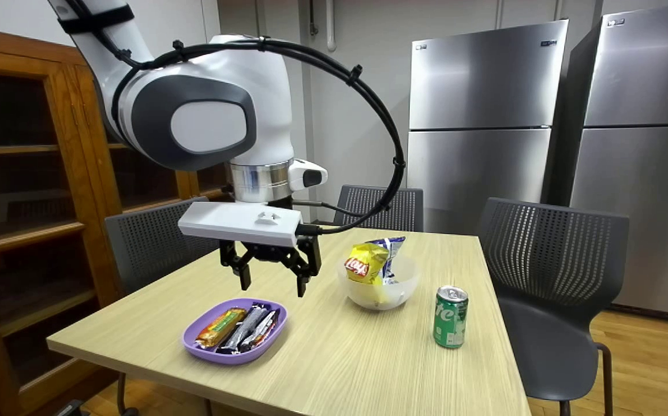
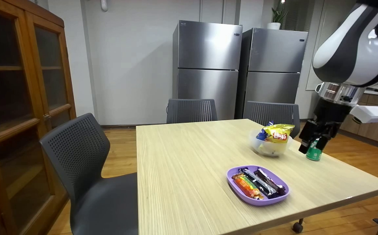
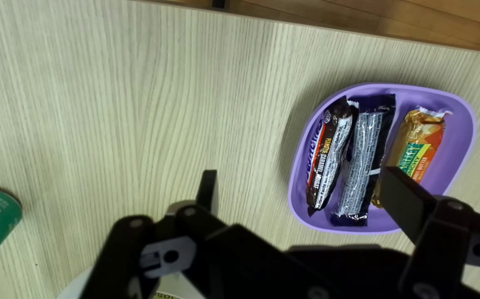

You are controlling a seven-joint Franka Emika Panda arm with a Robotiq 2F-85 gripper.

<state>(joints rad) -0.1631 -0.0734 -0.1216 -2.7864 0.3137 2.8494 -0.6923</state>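
"In an exterior view, what's near left on the table point(image 1: 357, 364)?"
"The tray point(image 1: 238, 357), bars point(image 1: 245, 329) in it."
"Farther, right?"
"The bowl point(image 1: 381, 298) holding chip bags point(image 1: 369, 261); right of that, nearer, the can point(image 1: 450, 318)."

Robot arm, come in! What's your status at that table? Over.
Gripper open, holding nothing, above the table. Purple tray nearby, three wrapped bars inside, none gripped. Bowl of chip bags and upright green can standing apart from the tray.

The Franka Panda arm point(image 1: 195, 115) bends at the wrist point(image 1: 261, 180), its Robotiq claw point(image 1: 273, 283) pointing down, fingers point(image 1: 245, 277) spread apart.
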